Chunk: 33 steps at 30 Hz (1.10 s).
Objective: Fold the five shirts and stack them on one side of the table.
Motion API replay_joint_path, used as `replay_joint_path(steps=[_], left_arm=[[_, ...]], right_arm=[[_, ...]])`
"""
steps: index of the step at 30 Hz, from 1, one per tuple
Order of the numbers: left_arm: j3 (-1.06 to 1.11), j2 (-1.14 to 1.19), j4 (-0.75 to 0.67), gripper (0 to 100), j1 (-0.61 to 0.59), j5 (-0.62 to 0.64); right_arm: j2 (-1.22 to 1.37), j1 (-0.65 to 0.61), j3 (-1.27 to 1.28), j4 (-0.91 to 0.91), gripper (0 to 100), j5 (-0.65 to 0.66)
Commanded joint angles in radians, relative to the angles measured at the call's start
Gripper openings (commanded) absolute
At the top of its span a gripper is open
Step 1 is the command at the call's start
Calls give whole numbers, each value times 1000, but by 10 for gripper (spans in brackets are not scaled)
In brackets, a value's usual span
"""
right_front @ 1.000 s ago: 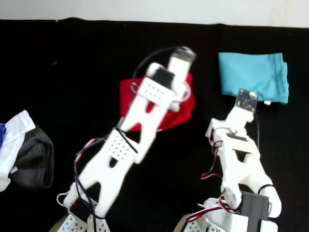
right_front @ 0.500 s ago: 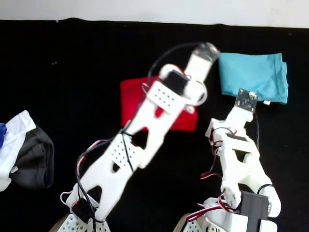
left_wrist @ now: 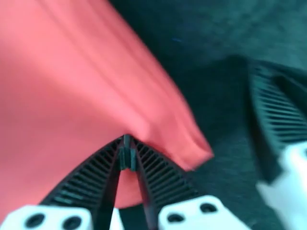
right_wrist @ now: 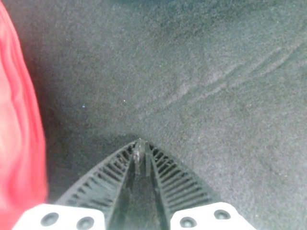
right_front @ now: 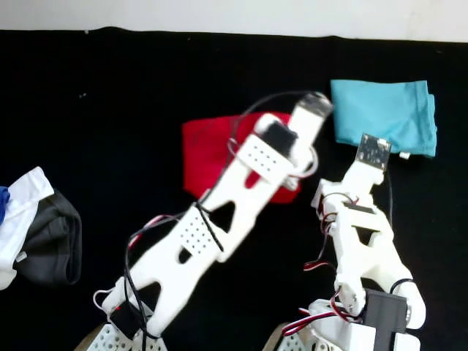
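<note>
Far left of the red folded shirt [right_front: 208, 150], a loose heap of white, grey and blue shirts [right_front: 36, 234] lies on the black cloth-covered bench [right_front: 110, 110]. The left gripper [left_wrist: 125, 155] sits with its jaws shut atop that red shirt's right edge. Further right, the right gripper [right_wrist: 139, 153] hovers over bare bench with its jaws together, near the turquoise folded shirt [right_front: 384, 113].

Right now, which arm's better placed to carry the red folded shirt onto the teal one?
Left. The left gripper, jaws shut, sits on the red folded shirt; the right gripper hovers over black tablecloth.
</note>
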Motion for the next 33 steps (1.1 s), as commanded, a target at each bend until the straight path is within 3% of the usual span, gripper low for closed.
replay_joint_path(steps=[1, 6, 15, 26, 33], left_arm=[[-25, -10, 0, 9, 22, 25], [-28, -67, 0, 9, -70, 23], [-22, -200, -23, 9, -355, 26], [8, 28, -207, 9, -521, 21], [8, 71, -233, 9, -608, 18]], right_arm=[[1, -7, -38, -16, 6, -8], [1, -7, -38, -16, 6, -8], [1, -7, -39, -16, 6, -8], [1, -7, -39, -16, 6, -6], [1, -8, -39, -16, 6, -5]])
